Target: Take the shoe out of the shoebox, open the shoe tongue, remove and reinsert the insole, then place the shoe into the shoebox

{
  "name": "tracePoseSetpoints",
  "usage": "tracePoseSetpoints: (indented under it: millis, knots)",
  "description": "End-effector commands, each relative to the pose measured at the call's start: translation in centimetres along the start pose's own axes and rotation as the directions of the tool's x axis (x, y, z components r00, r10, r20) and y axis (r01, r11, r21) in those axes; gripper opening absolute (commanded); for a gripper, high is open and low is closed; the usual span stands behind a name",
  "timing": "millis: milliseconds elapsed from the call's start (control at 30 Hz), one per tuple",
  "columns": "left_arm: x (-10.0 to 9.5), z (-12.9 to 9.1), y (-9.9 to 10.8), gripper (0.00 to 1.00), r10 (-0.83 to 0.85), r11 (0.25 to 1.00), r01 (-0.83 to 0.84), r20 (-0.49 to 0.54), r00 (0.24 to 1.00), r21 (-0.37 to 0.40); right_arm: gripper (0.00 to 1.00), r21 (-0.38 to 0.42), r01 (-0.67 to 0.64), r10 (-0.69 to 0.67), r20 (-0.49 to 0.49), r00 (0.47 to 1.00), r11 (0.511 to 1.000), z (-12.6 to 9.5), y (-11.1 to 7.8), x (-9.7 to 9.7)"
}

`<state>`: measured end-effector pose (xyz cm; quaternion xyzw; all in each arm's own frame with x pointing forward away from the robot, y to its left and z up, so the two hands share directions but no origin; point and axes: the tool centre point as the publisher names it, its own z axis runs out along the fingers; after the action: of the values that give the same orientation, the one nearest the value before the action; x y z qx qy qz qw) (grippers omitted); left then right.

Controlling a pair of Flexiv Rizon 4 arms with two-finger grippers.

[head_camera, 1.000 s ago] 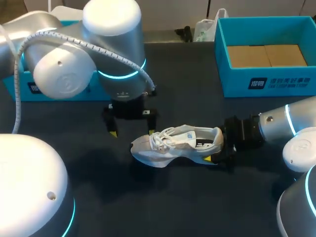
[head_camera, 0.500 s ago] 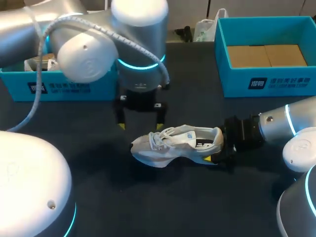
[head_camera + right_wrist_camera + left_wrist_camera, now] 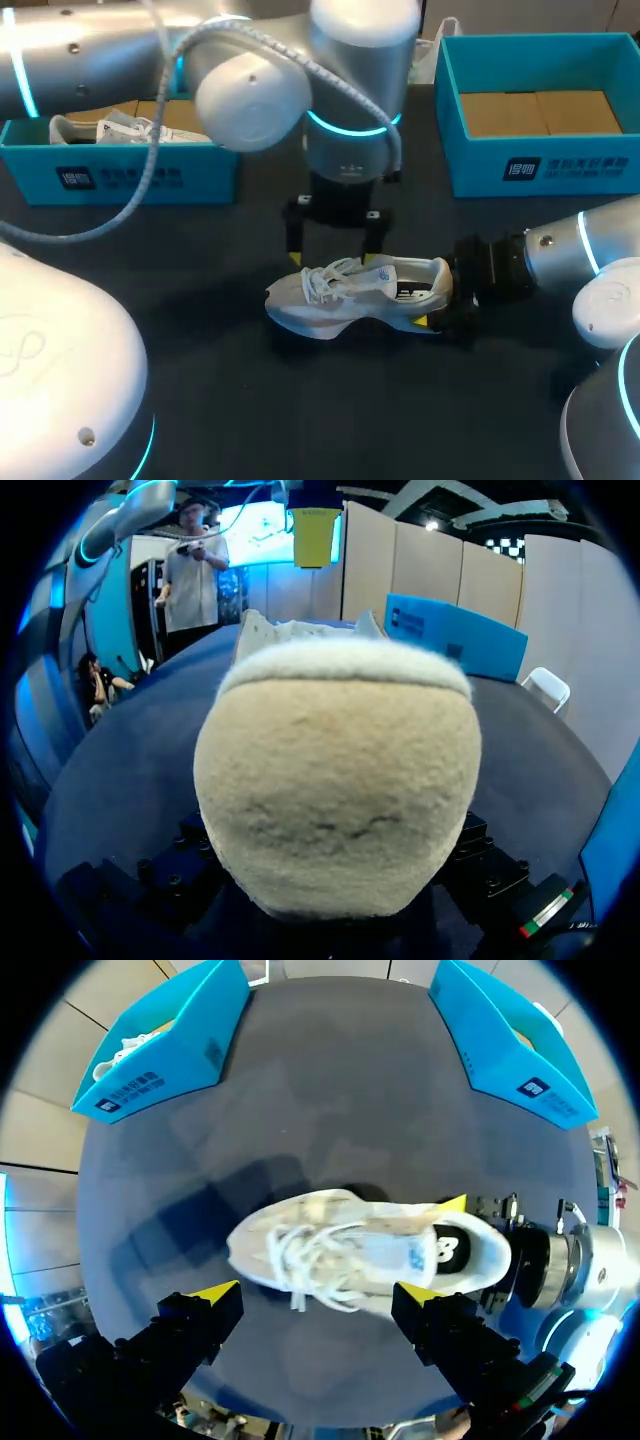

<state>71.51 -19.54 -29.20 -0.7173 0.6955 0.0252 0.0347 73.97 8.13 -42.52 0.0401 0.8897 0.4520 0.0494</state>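
Head view, two shoeboxes (image 3: 480, 172) (image 3: 205, 178), one loose shoe (image 3: 350, 296), one boxed shoe (image 3: 108, 128)

Dark grey matte table (image 3: 330, 400)

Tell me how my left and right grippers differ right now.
The left gripper points straight down over the laces of the shoe; the right gripper slants down at its heel. The left gripper's fingers stand open above the shoe, clear of it; the right gripper's clamp the heel. Both have yellow tips.
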Motion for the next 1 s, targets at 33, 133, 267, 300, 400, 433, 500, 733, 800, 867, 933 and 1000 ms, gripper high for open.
tracePoseSetpoints:
  millis: [33, 133, 267, 300, 400, 433, 500, 733, 800, 867, 933, 1000]
  knots:
    - [3.3, 1.0, -0.4, 1.0, -0.01, 1.0, 0.011, 0.149, 0.989, -0.003, 0.0, 0.007, 0.0, 0.0, 0.002, 1.0, 1.0, 0.7, 0.0, 0.2]
    - [4.4, 1.5, -0.4, 1.0, -0.028, 1.0, 0.026, 0.149, 0.988, 0.016, 0.0, 0.007, 0.0, 0.0, 0.002, 1.0, 1.0, 0.7, 0.0, 0.2]
    - [5.3, 2.1, -0.2, 1.0, -0.024, 1.0, 0.023, 0.163, 0.986, 0.01, 0.0, 0.007, 0.0, 0.0, 0.002, 1.0, 1.0, 0.7, 0.0, 0.2]
    - [5.6, 2.3, -0.1, 1.0, -0.021, 1.0, 0.021, 0.169, 0.985, 0.001, 0.0, 0.007, 0.0, 0.0, 0.002, 1.0, 1.0, 0.7, 0.0, 0.2]
    - [6.6, 2.7, 0.0, 1.0, -0.016, 1.0, 0.018, 0.183, 0.983, -0.011, 0.0, 0.007, 0.0, 0.0, 0.002, 1.0, 1.0, 0.7, 0.0, 0.2]
    - [6.9, 2.9, -0.1, 1.0, -0.016, 1.0, 0.019, 0.185, 0.983, -0.011, 0.0, 0.007, 0.0, 0.0, 0.002, 1.0, 1.0, 0.7, 0.0, 0.2]
    - [7.3, 3.2, -0.1, 1.0, -0.021, 1.0, 0.024, 0.191, 0.981, -0.015, 0.0, 0.007, 0.0, 0.0, 0.002, 1.0, 1.0, 0.7, 0.0, 0.2]
    - [7.9, 4.7, -0.7, 1.0, -0.039, 0.999, 0.044, 0.218, 0.975, -0.017, 0.0, 0.007, 0.0, 0.0, 0.002, 1.0, 1.0, 0.7, 0.0, 0.2]
    - [7.9, 5.0, -0.7, 1.0, -0.042, 0.999, 0.047, 0.223, 0.974, -0.018, 0.0, 0.007, 0.0, 0.0, 0.002, 1.0, 1.0, 0.7, 0.0, 0.2]
    - [7.7, 5.2, -0.6, 1.0, -0.04, 0.999, 0.047, 0.227, 0.973, -0.024, 0.0, 0.007, 0.0, 0.0, 0.002, 1.0, 1.0, 0.7, 0.0, 0.2]
    - [7.7, 5.5, -0.5, 1.0, -0.038, 0.998, 0.047, 0.233, 0.972, -0.032, 0.0, 0.007, 0.0, 0.0, 0.002, 1.0, 1.0, 0.7, 0.0, 0.2]
    - [7.7, 5.7, -0.4, 1.0, -0.039, 0.998, 0.049, 0.234, 0.972, -0.035, 0.0, 0.007, 0.0, 0.0, 0.002, 1.0, 1.0, 0.7, 0.0, 0.2]
